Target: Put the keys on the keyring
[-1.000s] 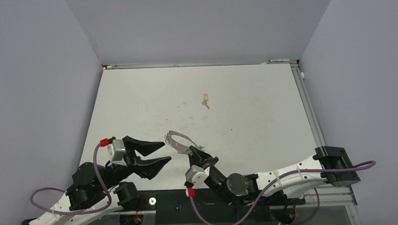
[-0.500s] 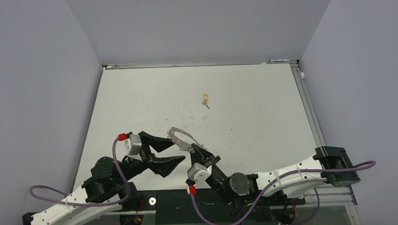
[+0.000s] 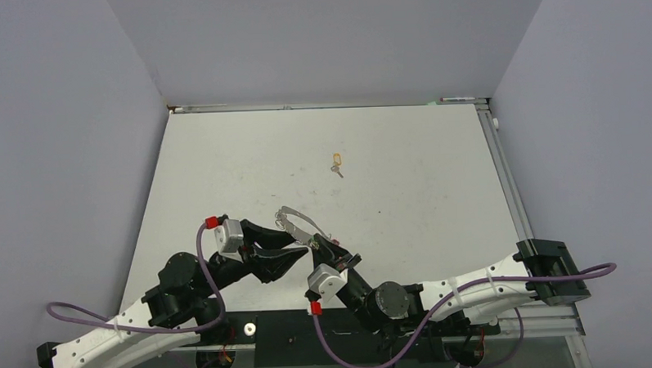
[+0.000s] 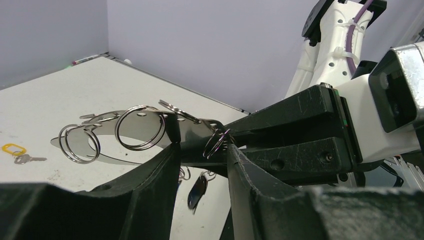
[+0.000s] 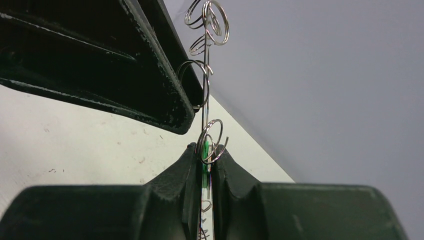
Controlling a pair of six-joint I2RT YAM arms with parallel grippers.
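Keyring (image 4: 150, 125). Large flat silver loop with several small wire rings (image 4: 80, 145) threaded along it.

Location: one end is clamped between the fingers of the right pincer (image 5: 207, 156), which are closed tight on it. A green tag (image 5: 205, 172) shows in the slit between them. The rest juts out past those fingertips, apparently clear of the table (image 3: 224, 171). One key (image 4: 198, 187) dangles under the band, just below the left pincer's tips.

Handling (judged): light and thin, stiff along its length but probably springy across the loop. The polished metal is likely to slip in hard fingers. Best taken on the flat faces, close in front of the right pincer's tips, rather than on the narrow edge or the loose wire rings, which would swing and slide.

Left pincer (image 4: 201, 147): partly open and holding nothing. Its two fingers are both on one side of the band, directly ahead of the right pincer's tips. One finger lies against or just beside the metal; which, cannot be told.

Pose: the left arm is raised, reaching forward and inward, nose to nose with the right pincer. The right arm is folded in along the near edge, its wrist turned so the band stands edge-on to its own camera.

Outstanding: a yellow-tagged key (image 3: 336, 162) lies on the table well beyond both pincers.
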